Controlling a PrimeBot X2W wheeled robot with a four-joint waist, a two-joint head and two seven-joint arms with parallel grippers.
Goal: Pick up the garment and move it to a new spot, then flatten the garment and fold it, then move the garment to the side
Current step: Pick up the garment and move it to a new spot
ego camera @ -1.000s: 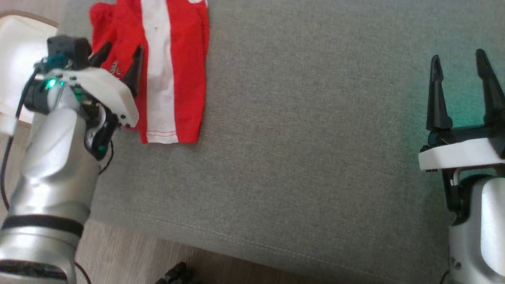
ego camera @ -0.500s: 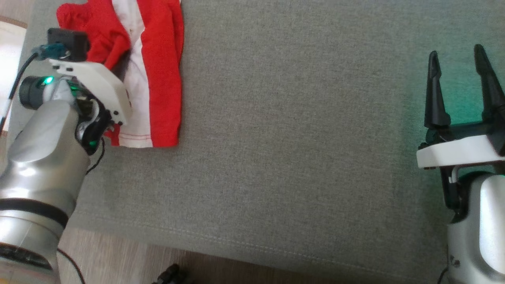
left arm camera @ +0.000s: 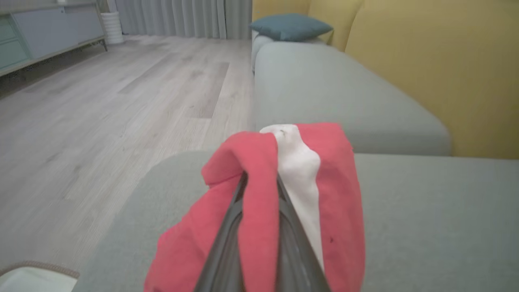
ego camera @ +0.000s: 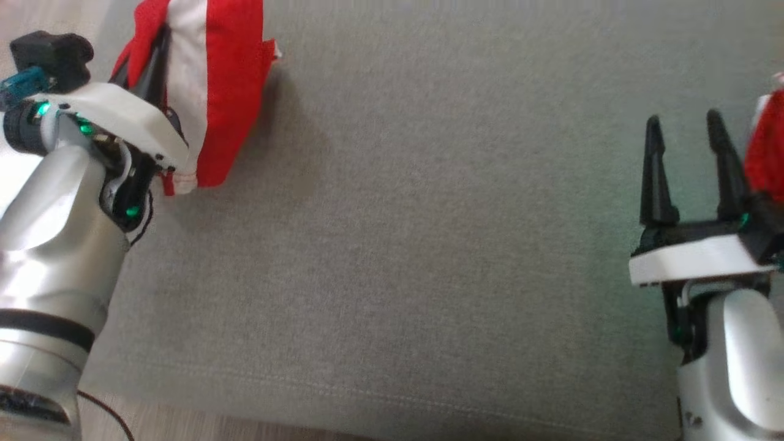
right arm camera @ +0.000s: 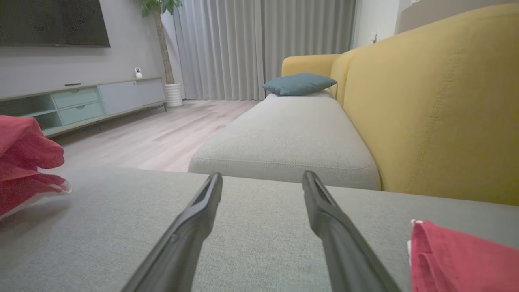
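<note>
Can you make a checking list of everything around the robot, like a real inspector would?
Surface: grey cushion, flat.
Job's things: red-and-white garment, bunched up and hanging from the left gripper, with a shadow under it.
Clutter: second red cloth lying beside the right gripper.
Grippers: left gripper shut on the garment; right gripper open, holding nothing.
Cables: thin dark cable looping by the left wrist.
Surroundings: wooden floor, yellow sofa back, teal pillow, grey curtains.
</note>
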